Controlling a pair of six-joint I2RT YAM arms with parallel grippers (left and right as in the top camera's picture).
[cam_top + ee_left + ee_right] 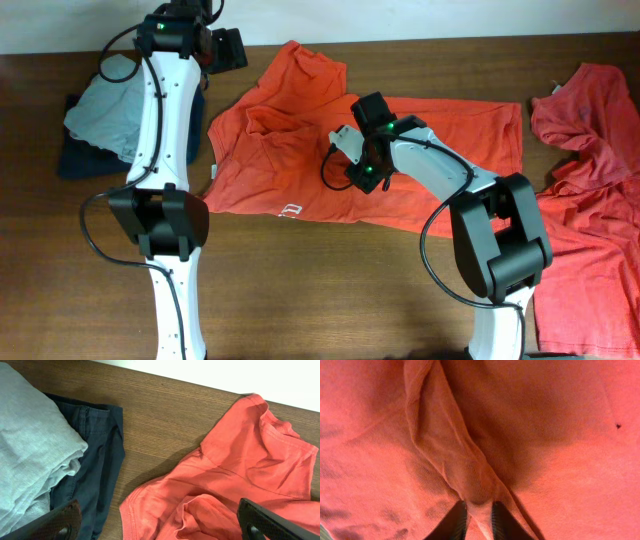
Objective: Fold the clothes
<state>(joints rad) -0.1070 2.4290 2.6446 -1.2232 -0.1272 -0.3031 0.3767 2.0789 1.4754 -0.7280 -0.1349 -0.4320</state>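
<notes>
An orange-red T-shirt lies spread across the middle of the table, with a small white print near its lower hem. My right gripper is down on its middle. In the right wrist view the gripper is shut on a raised ridge of the shirt's fabric, which runs up from between the dark fingers. My left gripper hangs open at the back left; in its wrist view the gripper spans the shirt's crumpled sleeve without touching it. A second coral shirt lies rumpled at the right.
A folded grey garment rests on a dark blue one at the back left, just left of the left arm. The grey garment and the blue one also show in the left wrist view. Bare wooden table runs along the front.
</notes>
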